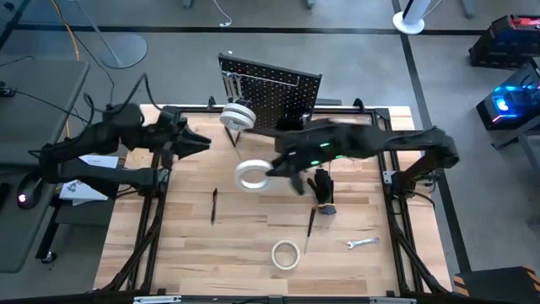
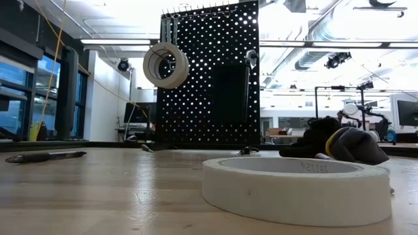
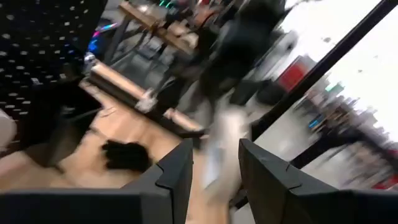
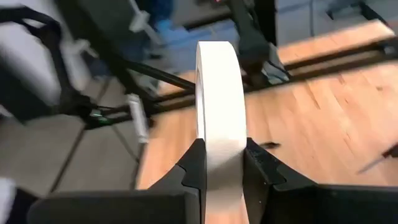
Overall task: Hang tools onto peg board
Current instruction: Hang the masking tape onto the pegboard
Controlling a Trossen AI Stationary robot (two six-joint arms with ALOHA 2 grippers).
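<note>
The black peg board [image 1: 272, 95] stands upright at the table's far edge. Two white tape rolls hang on a hook at its left side [image 2: 166, 65]. My right gripper [image 1: 270, 171] is shut on a third tape roll [image 1: 251, 175] in front of the board, above mid-table. My left gripper [image 1: 202, 142] is open with nothing between its fingers [image 3: 216, 149], left of the hanging rolls. A fourth roll [image 1: 285, 254] lies flat near the front edge. On the table also lie a wrench [image 1: 363, 243], two screwdrivers [image 1: 214, 205] [image 1: 310, 224] and a black glove bundle [image 1: 322, 187]. My right gripper pinches the tape roll's ring between its two fingers, one on each flat side face [image 4: 221, 140], at the part of the ring nearest the wrist. The fingers come from the table's right, slanting slightly down. The roll stands on edge ahead of them, lifted clear of the table.
The black table frame [image 1: 384, 181] runs along both sides of the wooden top. A black bin [image 2: 228, 91] sits on the peg board's right half. Bare wood lies at the front left [image 1: 186, 253].
</note>
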